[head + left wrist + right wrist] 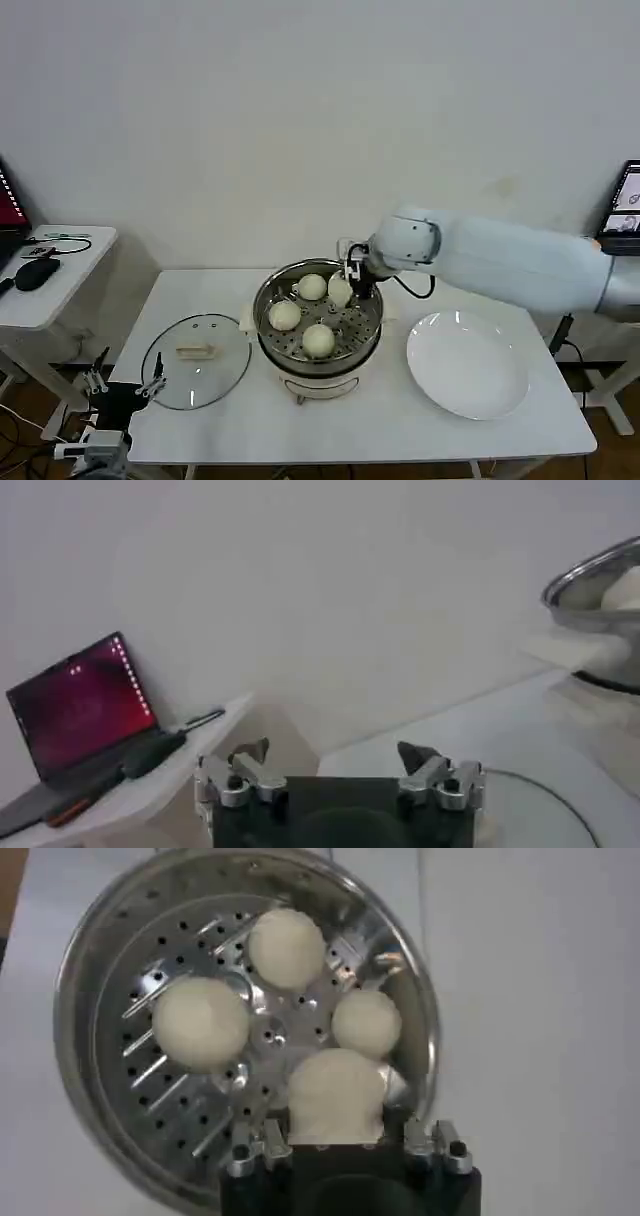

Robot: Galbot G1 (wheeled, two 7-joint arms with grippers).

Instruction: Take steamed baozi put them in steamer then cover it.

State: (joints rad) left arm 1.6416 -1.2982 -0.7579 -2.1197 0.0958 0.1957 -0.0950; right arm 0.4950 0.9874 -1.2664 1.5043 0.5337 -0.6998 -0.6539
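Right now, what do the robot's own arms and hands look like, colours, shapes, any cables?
The right arm is a thick, smooth, pale blue-white tube ending in a rounded white wrist joint, with a thin black cable looping beside it. Its right hand is small and black. Seen close, the left hand has a black block body, silver metal knuckle links with dark bolts, and short dark fingertips.

The head camera looks down from in front onto the whole bench (250, 420). The right wrist camera hangs close above the steamer (110, 1108), shared with it. The left wrist camera sits low, facing the wall.
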